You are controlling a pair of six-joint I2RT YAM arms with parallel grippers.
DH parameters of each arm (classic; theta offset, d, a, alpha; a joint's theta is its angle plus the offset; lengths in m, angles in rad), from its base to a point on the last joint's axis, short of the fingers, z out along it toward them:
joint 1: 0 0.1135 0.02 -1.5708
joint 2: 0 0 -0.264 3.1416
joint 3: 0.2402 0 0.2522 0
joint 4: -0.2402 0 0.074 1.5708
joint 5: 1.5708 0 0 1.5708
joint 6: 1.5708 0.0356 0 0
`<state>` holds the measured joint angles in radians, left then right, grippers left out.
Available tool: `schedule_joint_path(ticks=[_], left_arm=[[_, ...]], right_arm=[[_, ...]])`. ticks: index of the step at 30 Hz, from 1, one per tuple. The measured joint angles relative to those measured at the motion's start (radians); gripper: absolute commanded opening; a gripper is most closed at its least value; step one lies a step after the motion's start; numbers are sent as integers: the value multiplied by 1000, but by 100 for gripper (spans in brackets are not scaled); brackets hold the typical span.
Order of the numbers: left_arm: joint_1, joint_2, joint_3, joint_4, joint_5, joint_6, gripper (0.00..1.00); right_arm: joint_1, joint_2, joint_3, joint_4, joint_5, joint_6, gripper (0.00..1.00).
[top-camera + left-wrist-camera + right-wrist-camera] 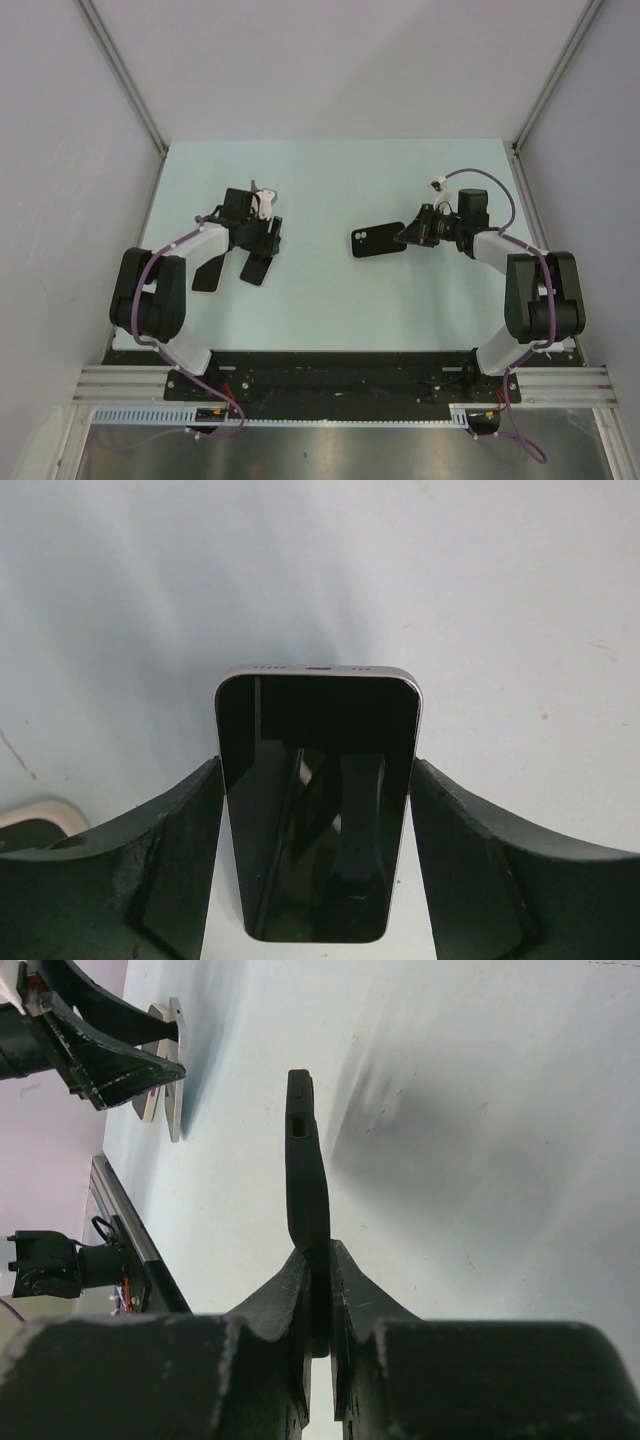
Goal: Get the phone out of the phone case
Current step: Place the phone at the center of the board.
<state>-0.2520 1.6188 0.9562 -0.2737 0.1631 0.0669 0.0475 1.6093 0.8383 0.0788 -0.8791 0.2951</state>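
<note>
The phone, a black glass slab with a silver rim, lies screen up between my left gripper's fingers, which touch both of its long sides; its port end sticks out past the fingertips. In the top view the left gripper holds the phone at the left of the table. The empty black phone case with its camera cutout is at centre right. My right gripper is shut on one end of the case, which I see edge-on.
A dark flat slab with a pale rim lies just left of the phone, beside the left arm. The pale green table is boxed in by grey walls. A metal rail runs along the near edge.
</note>
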Motion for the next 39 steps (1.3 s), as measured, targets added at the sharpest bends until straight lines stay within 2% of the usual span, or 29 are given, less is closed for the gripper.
schedule_joint_path(ticks=[11,17,22,25,31,32,39], left_arm=[[89,15,-21,-36,-14,-70,52],[100,16,-34,-42,-30,-106,58],[109,16,-45,-43,-38,-133,59],[119,16,-51,-44,-40,-147,63],[130,16,-55,-44,-45,-165,77],[130,16,-55,-44,-45,-165,83],[131,16,-55,-42,-30,-171,88]], right_arm=[[0,0,0,0,0,-5,0],[0,-5,0,-4,1,-10,0],[0,-10,0,-4,1,-14,0],[0,-10,0,-6,2,-18,0],[0,-10,0,-7,3,-19,0],[0,-10,0,-7,3,-19,0],[0,-10,0,-7,3,-19,0]])
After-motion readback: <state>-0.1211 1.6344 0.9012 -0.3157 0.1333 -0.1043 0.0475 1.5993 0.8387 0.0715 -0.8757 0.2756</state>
